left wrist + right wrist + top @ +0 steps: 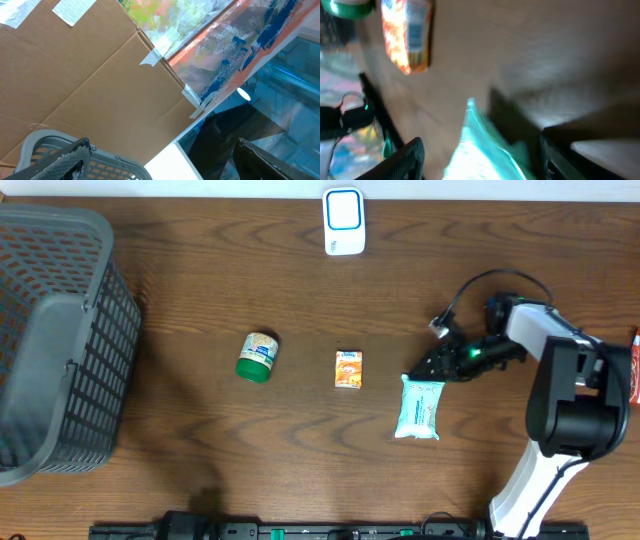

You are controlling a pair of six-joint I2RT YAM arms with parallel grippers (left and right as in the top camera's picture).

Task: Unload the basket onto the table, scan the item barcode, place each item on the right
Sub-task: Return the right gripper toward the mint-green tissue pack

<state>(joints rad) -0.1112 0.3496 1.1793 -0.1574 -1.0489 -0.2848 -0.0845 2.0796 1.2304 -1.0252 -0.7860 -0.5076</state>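
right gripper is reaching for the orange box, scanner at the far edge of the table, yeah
No: the right gripper is at the far end of the teal packet, not the orange box. The scanner is at the far edge. The overhead view shows it.

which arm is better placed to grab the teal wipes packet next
Right. The right claw is open at the top edge of the teal soft plastic wipes packet, jaws either side of it. The left arm is out of the overhead view.
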